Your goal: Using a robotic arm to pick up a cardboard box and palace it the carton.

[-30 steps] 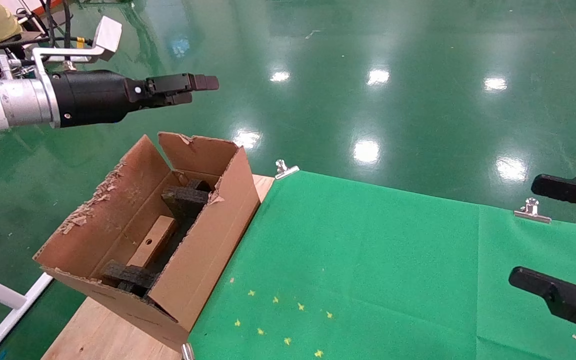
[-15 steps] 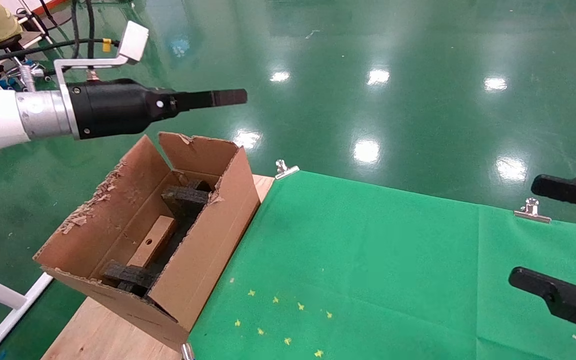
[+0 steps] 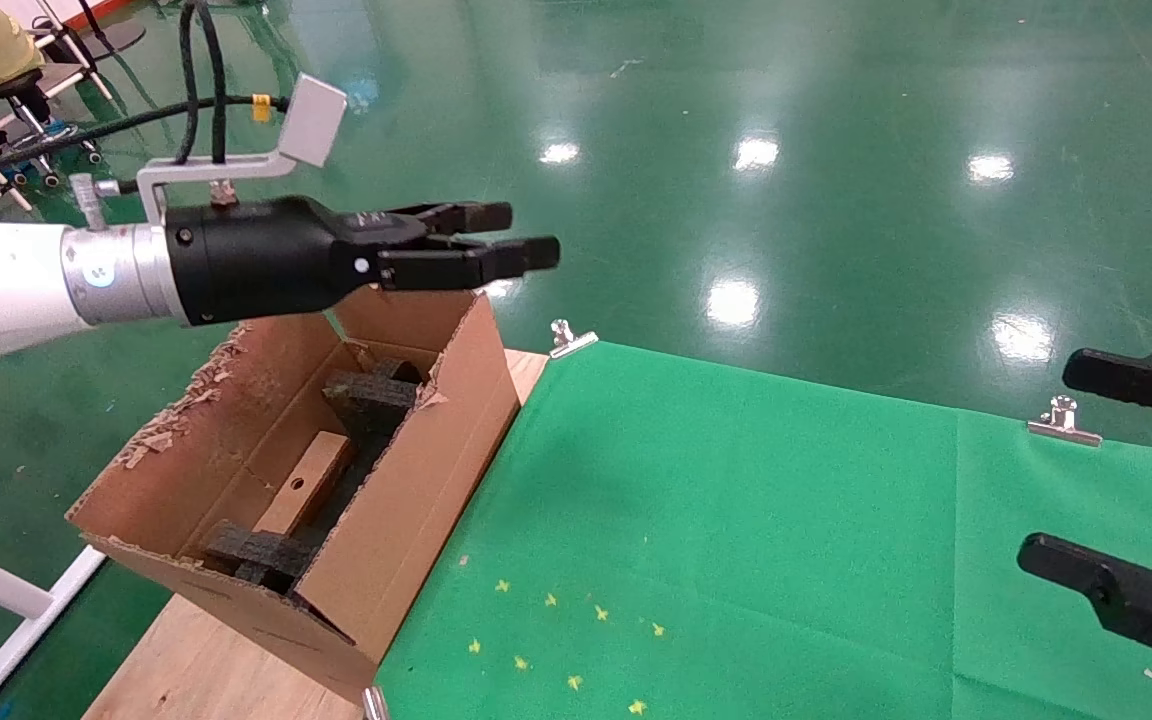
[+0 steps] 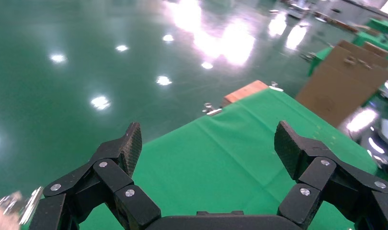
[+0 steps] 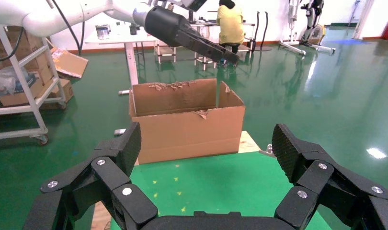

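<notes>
The counter (image 3: 736, 520), draped in green cloth with bare wood showing at its left end, carries one carton (image 3: 416, 500), a big torn-flapped thing standing on that wooden end and tilted a little. Above the carton's far flap hangs the robotic arm (image 3: 6, 285), the left one, its left hand (image 3: 521, 236) spread wide and empty, as the left wrist view confirms, pointing out past the carton toward the cloth. The right hand (image 3: 1126, 480) sits at the right edge of the head view, above the cloth, its fingers also spread and holding nothing. Inside the carton lies the one cardboard box (image 3: 306, 482), slim, brown, with a round hole in its face, resting lengthwise on the bottom between two dark foam pieces (image 3: 371, 395), one at the far end and one at the near end. By the look of it the placing is done, so the step in hand is a clean retreat: lift the left hand clear above the ragged flaps before swinging it, keep the fingers apart so nothing snags the cardboard, and avoid brushing the carton's upright end flap, which could shift the whole thing. Two metal clips (image 3: 572, 338) pin the cloth's far edge.
</notes>
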`<move>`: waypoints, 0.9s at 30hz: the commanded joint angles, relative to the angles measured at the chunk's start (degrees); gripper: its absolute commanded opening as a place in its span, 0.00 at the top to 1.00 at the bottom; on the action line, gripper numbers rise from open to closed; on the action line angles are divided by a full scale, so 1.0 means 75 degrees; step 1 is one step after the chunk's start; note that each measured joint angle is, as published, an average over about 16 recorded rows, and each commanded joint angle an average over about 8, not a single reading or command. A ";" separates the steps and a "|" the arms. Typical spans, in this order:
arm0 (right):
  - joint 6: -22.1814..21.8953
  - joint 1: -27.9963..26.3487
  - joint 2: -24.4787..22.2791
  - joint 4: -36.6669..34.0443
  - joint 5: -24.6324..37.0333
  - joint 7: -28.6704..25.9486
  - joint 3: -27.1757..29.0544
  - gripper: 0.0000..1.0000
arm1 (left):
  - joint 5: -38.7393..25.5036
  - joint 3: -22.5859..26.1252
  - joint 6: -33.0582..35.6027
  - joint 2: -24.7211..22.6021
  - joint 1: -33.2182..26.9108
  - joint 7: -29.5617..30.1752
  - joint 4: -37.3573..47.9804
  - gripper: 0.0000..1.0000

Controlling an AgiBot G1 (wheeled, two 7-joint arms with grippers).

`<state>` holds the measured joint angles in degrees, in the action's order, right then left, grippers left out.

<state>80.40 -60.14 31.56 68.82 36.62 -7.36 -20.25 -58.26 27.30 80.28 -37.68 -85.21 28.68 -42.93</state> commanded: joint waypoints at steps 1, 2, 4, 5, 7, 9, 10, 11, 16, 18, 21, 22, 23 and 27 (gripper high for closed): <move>0.0000 0.0000 0.0000 0.0000 0.0000 0.0000 0.0000 0.00 | 0.0137 -0.0094 0.0045 0.0022 0.0197 -0.0149 -0.0255 0.00; 0.0000 0.0000 0.0000 0.0000 0.0000 0.0000 0.0000 0.00 | 0.0206 -0.0142 0.0068 0.0033 0.0297 -0.0225 -0.0385 0.00; 0.0000 0.0000 0.0000 0.0000 0.0000 0.0000 0.0000 0.00 | 0.0341 -0.0234 0.0113 0.0055 0.0492 -0.0373 -0.0637 0.00; 0.0000 0.0000 0.0000 0.0000 0.0000 0.0000 0.0000 0.00 | 0.0411 -0.0282 0.0136 0.0067 0.0592 -0.0449 -0.0767 0.00; 0.0000 0.0000 0.0000 0.0000 0.0000 0.0000 0.0000 0.00 | 0.0546 -0.0375 0.0180 0.0088 0.0787 -0.0597 -0.1020 0.00; 0.0000 0.0000 0.0000 0.0000 0.0000 0.0000 0.0000 0.00 | 0.0681 -0.0468 0.0225 0.0110 0.0982 -0.0745 -0.1273 0.00; 0.0000 0.0000 0.0000 0.0000 0.0000 0.0000 0.0000 0.00 | 0.0750 -0.0515 0.0247 0.0122 0.1081 -0.0820 -0.1401 0.00; 0.0000 0.0000 0.0000 0.0000 0.0000 0.0000 0.0000 0.00 | 0.0819 -0.0563 0.0270 0.0133 0.1181 -0.0896 -0.1531 0.00; 0.0000 0.0000 0.0000 0.0000 0.0000 0.0000 0.0000 0.00 | 0.1158 -0.0796 0.0382 0.0188 0.1669 -0.1266 -0.2164 0.00; 0.0000 0.0000 0.0000 0.0000 0.0000 0.0000 0.0000 0.00 | 0.1294 -0.0889 0.0427 0.0210 0.1865 -0.1414 -0.2417 0.00; 0.0000 0.0000 0.0000 0.0000 0.0000 0.0000 0.0000 0.00 | 0.1498 -0.1030 0.0494 0.0243 0.2159 -0.1637 -0.2799 0.00; 0.0000 0.0000 0.0000 0.0000 0.0000 0.0000 0.0000 0.00 | 0.1567 -0.1077 0.0517 0.0254 0.2259 -0.1713 -0.2928 0.00; 0.0000 0.0000 0.0000 0.0000 0.0000 0.0000 0.0000 0.00 | 0.1636 -0.1125 0.0540 0.0265 0.2358 -0.1789 -0.3057 0.00; 0.0000 0.0000 0.0000 0.0000 0.0000 0.0000 0.0000 0.00 | 0.1905 -0.1309 0.0628 0.0309 0.2745 -0.2082 -0.3559 0.00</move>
<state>80.40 -60.14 31.55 68.82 36.61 -7.36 -20.25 -44.12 17.58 84.95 -35.39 -64.83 13.24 -69.35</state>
